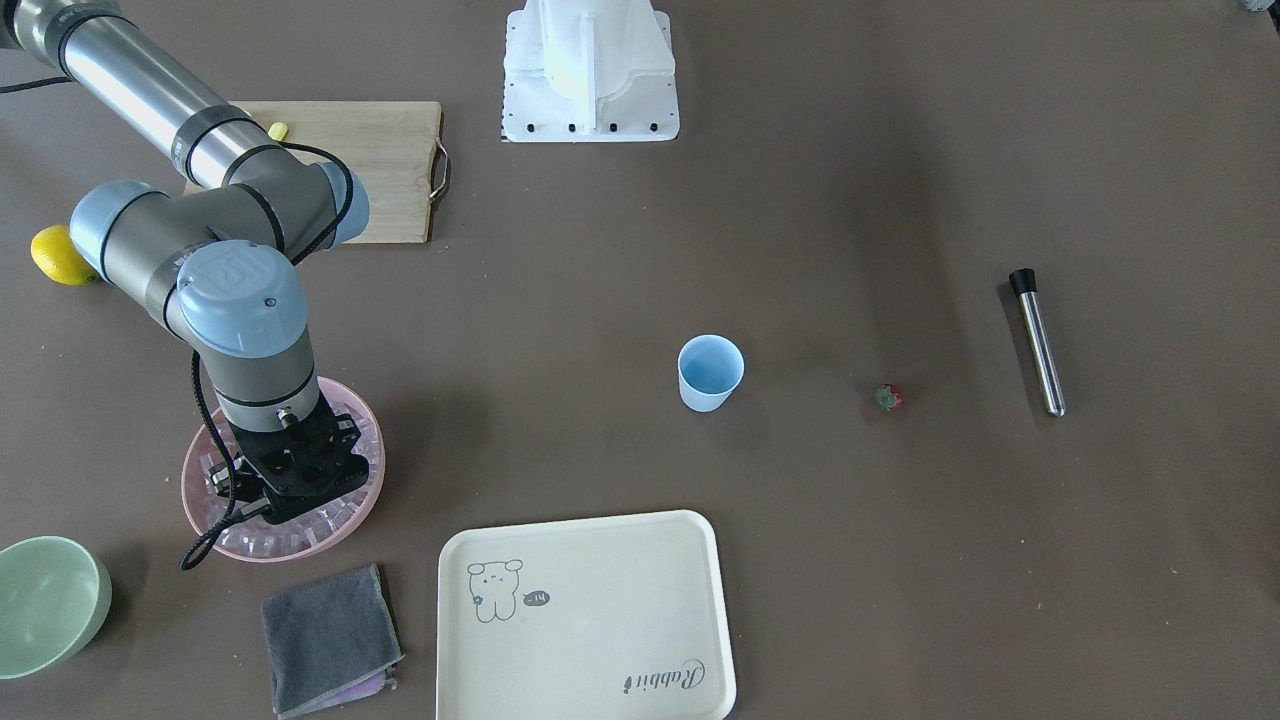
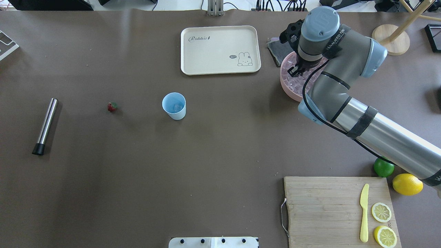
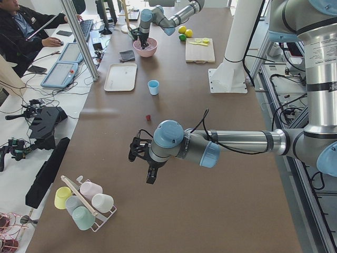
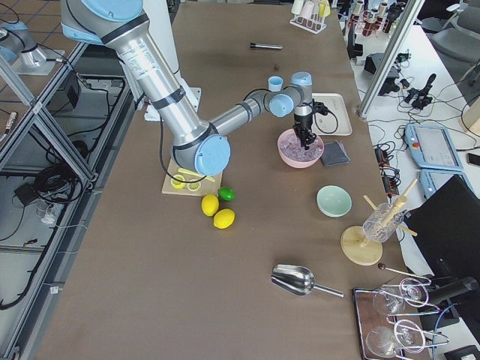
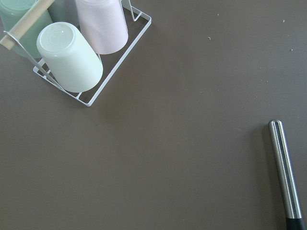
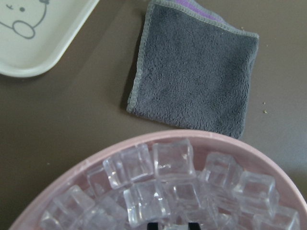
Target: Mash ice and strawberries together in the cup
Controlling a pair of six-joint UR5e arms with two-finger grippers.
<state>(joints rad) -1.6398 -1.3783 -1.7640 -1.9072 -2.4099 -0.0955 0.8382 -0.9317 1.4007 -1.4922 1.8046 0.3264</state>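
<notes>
The light blue cup [image 1: 710, 372] stands upright mid-table; in the overhead view it [image 2: 174, 105] holds an ice cube. The tiny red strawberry [image 1: 888, 398] [image 2: 112, 106] lies on the table apart from the cup. Many ice cubes [image 6: 172, 158] fill the pink bowl [image 1: 200, 500] [image 2: 287, 91]. My right gripper [image 1: 290, 500] [image 6: 172, 224] is down in that bowl, its tips narrowly apart on an ice cube. My left gripper [image 3: 150, 176] hovers over the table's far end, seen only from the side; it is wide open.
A steel muddler [image 1: 1038, 345] [image 5: 285, 172] lies beyond the strawberry. A cream tray [image 1: 585, 610], a grey cloth [image 6: 196, 81] and a pale green bowl [image 1: 45, 600] lie near the pink bowl. A cutting board [image 2: 327, 206], lemons and a lime are near the right arm. A cup rack [image 5: 81, 52] is below the left wrist.
</notes>
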